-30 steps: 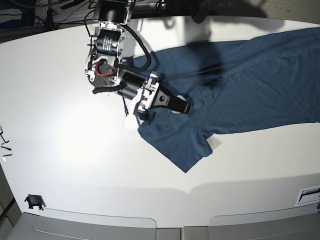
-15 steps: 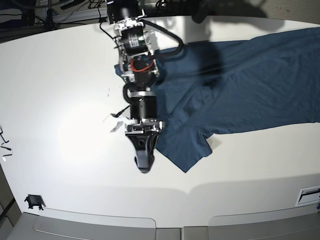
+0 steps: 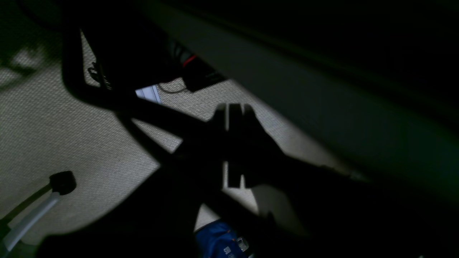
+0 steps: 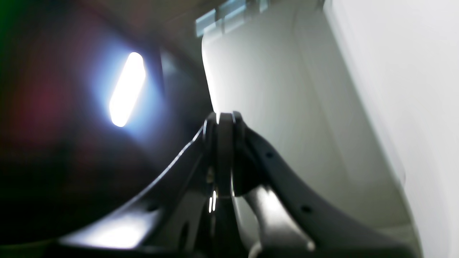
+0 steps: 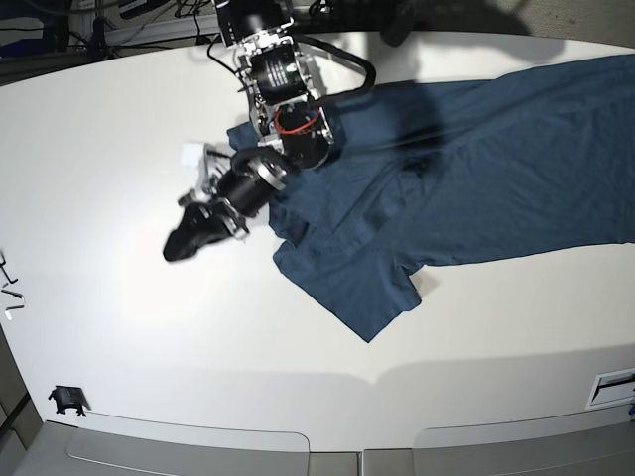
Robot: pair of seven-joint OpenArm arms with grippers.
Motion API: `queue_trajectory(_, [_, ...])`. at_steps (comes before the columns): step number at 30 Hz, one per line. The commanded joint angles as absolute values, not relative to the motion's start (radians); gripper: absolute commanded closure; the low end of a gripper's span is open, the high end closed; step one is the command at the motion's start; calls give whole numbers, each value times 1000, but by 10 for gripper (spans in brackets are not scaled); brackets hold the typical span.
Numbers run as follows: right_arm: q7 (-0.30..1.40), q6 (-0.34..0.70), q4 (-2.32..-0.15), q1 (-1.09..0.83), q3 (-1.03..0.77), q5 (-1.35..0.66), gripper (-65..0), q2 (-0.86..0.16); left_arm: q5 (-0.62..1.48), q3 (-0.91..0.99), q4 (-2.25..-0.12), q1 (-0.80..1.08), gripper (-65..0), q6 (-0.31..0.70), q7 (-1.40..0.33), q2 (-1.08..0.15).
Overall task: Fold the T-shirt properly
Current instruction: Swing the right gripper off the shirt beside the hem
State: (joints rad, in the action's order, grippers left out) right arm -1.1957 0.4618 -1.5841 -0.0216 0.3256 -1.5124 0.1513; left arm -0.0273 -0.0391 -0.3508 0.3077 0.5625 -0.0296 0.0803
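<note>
The dark navy T-shirt (image 5: 476,169) lies spread over the right half of the white table (image 5: 149,377), one sleeve pointing toward the front edge. My right gripper (image 5: 181,243) hangs over bare table left of the shirt, blurred, pointing left and toward the front. In the right wrist view my right gripper (image 4: 224,120) is shut with nothing in it. My left gripper (image 3: 235,111) shows only in the dark left wrist view, shut and empty, over carpet floor (image 3: 53,125) beside the table's dim edge. The left arm is out of the base view.
A small black clip (image 5: 65,400) sits near the table's front left corner. A white label (image 5: 612,385) lies at the right front edge. Cables and gear line the far edge behind the right arm's base (image 5: 260,20).
The right arm has swung from pointing right over the shirt, through pointing at the front edge, to pointing left over bare table. The shirt lies as before.
</note>
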Motion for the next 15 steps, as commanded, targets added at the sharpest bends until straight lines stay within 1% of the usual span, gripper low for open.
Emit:
queue_trajectory(1, [-1232,474,-1603,-20,327,-1484,0,157,-26,-41,-353,318,0,592,-28,94])
queue_trajectory(4, [-1380,474,-1603,-45,327,-1484,0,157,-26,-41,-353,318,0,592,-29,94])
queue_trajectory(5, [-1396,474,-1603,-49,329,-1484,0,157,-27,-41,-353,318,0,592,-29,94])
queue_trajectory(15, [-1396,471,-1603,-54,367,-1484,0,157,-36,-41,-353,318,0,592,-28,94])
